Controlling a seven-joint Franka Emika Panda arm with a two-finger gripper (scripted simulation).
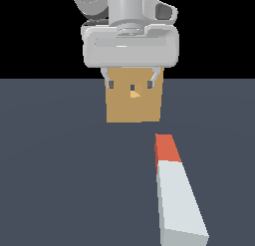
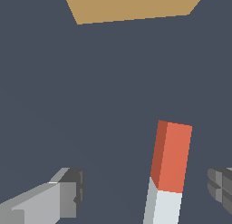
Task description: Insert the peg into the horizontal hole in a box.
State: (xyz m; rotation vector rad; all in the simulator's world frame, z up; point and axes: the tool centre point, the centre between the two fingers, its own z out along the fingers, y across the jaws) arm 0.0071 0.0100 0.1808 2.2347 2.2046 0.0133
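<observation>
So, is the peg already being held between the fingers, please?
No, the peg lies flat on the floor, clear of the open fingers up by the box.
</observation>
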